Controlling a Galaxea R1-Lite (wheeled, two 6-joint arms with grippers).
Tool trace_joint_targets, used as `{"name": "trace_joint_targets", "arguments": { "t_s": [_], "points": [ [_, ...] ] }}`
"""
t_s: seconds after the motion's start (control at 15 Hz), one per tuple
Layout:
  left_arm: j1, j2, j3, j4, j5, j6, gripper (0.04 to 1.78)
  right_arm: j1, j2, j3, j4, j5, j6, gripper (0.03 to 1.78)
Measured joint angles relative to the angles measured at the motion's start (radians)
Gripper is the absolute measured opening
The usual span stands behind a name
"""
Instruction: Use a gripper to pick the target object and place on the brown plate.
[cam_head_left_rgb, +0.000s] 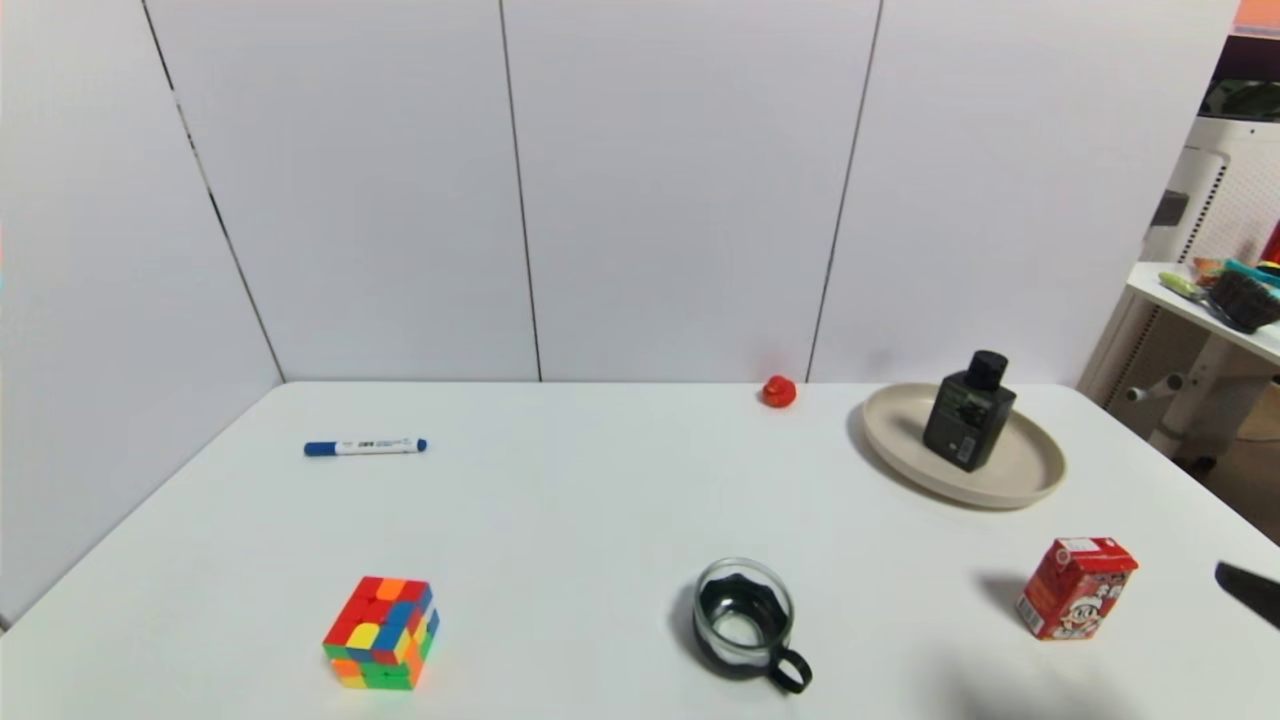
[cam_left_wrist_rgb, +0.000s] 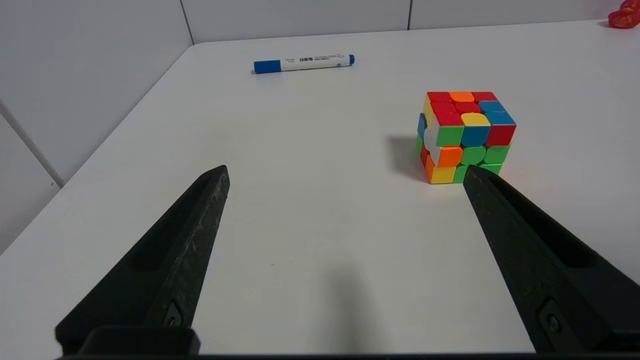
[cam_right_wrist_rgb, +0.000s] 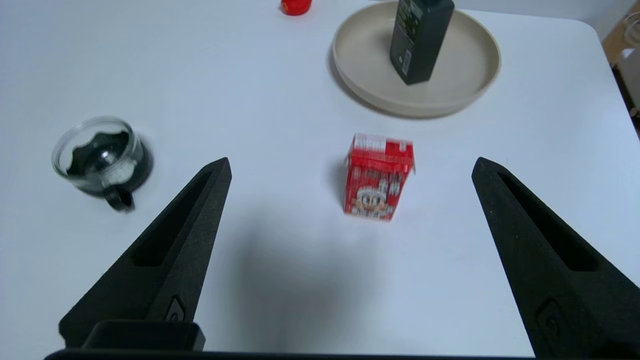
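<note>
The black rectangular bottle (cam_head_left_rgb: 968, 413) with a round black cap stands upright on the beige plate (cam_head_left_rgb: 1030, 480) at the table's far right. Both show in the right wrist view, the bottle (cam_right_wrist_rgb: 419, 37) on the plate (cam_right_wrist_rgb: 465, 87). My right gripper (cam_right_wrist_rgb: 350, 167) is open and empty, high over the table's near right, well short of the plate; only a dark tip (cam_head_left_rgb: 1250, 590) of it shows at the head view's right edge. My left gripper (cam_left_wrist_rgb: 345, 172) is open and empty over the near left of the table, out of the head view.
A red drink carton (cam_head_left_rgb: 1076, 587) stands in front of the plate, between it and my right gripper (cam_right_wrist_rgb: 378, 176). A glass cup with black handle (cam_head_left_rgb: 746, 622) is near centre. A colour cube (cam_head_left_rgb: 383, 632), a blue marker (cam_head_left_rgb: 365, 446) and a small red object (cam_head_left_rgb: 779, 391) also lie on the table.
</note>
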Motion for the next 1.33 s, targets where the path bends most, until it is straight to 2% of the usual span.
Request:
{"name": "trace_joint_targets", "arguments": {
  "t_s": [0.2, 0.33, 0.4, 0.6, 0.73, 1.0, 1.33],
  "points": [
    [0.0, 0.0, 0.0, 0.0, 0.001, 0.0, 1.69, 0.056, -0.268, 0.311, -0.178, -0.126, 0.025, 1.68],
    [0.0, 0.0, 0.0, 0.0, 0.001, 0.0, 1.69, 0.093, -0.37, 0.434, -0.304, -0.232, 0.036, 1.69],
    [0.0, 0.0, 0.0, 0.0, 0.001, 0.0, 1.69, 0.112, -0.424, 0.459, -0.308, -0.264, 0.031, 1.69],
    [0.0, 0.0, 0.0, 0.0, 0.0, 0.0, 1.69, 0.142, -0.592, 0.479, -0.226, -0.276, -0.002, 1.69],
    [0.0, 0.0, 0.0, 0.0, 0.001, 0.0, 1.69, 0.15, -0.66, 0.481, -0.136, -0.276, 0.014, 1.69],
    [0.0, 0.0, 0.0, -0.001, 0.001, 0.0, 1.69, 0.155, -0.704, 0.481, -0.124, -0.274, 0.084, 1.69],
    [0.0, 0.0, 0.0, 0.0, 0.0, 0.0, 1.69, 0.156, -0.71, 0.482, -0.124, -0.29, 0.095, 1.69]
  ]
}}
